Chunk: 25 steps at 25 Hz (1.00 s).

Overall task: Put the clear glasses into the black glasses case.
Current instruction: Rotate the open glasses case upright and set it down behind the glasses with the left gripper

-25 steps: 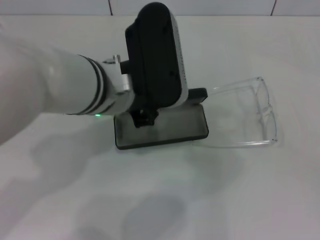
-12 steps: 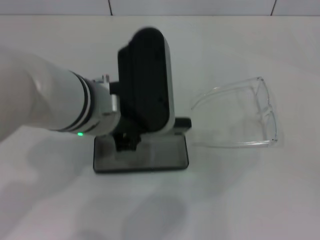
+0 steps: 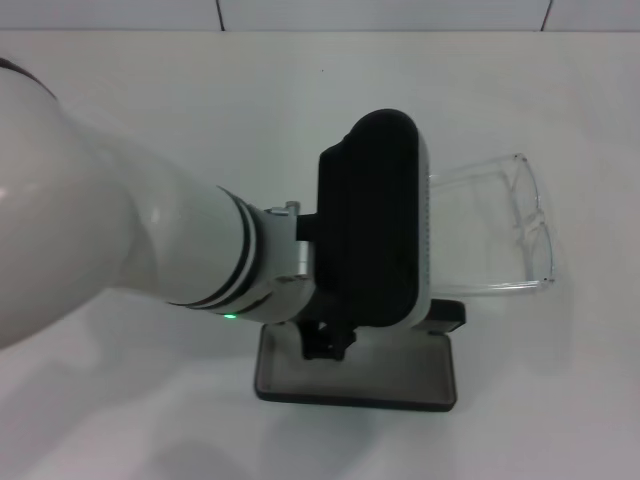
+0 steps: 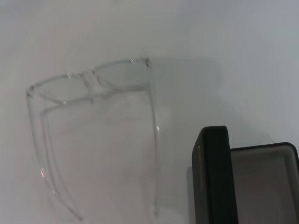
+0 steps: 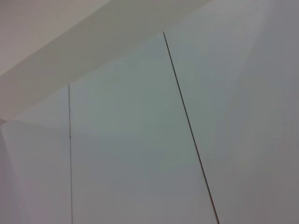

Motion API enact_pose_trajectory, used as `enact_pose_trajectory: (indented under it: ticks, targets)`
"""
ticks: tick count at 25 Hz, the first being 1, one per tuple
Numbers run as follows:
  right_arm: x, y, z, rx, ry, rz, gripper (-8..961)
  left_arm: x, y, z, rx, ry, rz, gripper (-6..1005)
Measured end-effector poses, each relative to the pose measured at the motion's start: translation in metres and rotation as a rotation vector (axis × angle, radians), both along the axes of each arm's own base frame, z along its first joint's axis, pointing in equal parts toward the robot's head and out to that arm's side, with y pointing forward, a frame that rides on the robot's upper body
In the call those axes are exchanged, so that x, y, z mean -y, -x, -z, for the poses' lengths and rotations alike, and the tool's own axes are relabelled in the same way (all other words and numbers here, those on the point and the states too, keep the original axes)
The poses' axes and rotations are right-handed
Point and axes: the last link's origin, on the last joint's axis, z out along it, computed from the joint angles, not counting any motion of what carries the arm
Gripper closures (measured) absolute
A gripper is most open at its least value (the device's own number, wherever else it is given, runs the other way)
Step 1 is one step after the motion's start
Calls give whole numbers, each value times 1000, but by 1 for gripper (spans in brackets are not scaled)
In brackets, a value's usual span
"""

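The black glasses case [image 3: 395, 378] lies open on the white table at the near centre, its grey lining showing and its lid [image 3: 445, 315] standing up at the far edge. My left gripper [image 3: 325, 345] comes in from the left under its bulky black wrist housing and is shut on the case at its far left part. The clear glasses [image 3: 525, 215] lie unfolded on the table just beyond and to the right of the case, arms pointing left, partly hidden behind the housing. In the left wrist view the glasses [image 4: 91, 79] lie beside the case [image 4: 266, 184]. My right gripper is out of view.
The white table [image 3: 150, 100] stretches all around, with a tiled wall edge at the far side. My left arm's white forearm [image 3: 100, 230] covers the left of the head view. The right wrist view holds only pale panels with thin dark seams [image 5: 187, 116].
My left gripper has carried the open case toward the near edge and then to the right, ending just in front of the glasses. The glasses have stayed put.
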Motion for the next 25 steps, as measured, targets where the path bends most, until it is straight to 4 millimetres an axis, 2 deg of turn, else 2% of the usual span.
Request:
enact_pose_trajectory:
  ticks: [8, 14, 25]
  targets:
    - [5, -3, 1, -14, -4, 16, 93, -23, 2, 20, 55, -57, 21, 790]
    - [7, -4, 2, -22, -7, 20, 93, -43, 7, 25, 88, -148, 45, 790]
    - [10, -5, 4, -35, -5, 28, 93, -42, 11, 35, 59, -124, 104, 789]
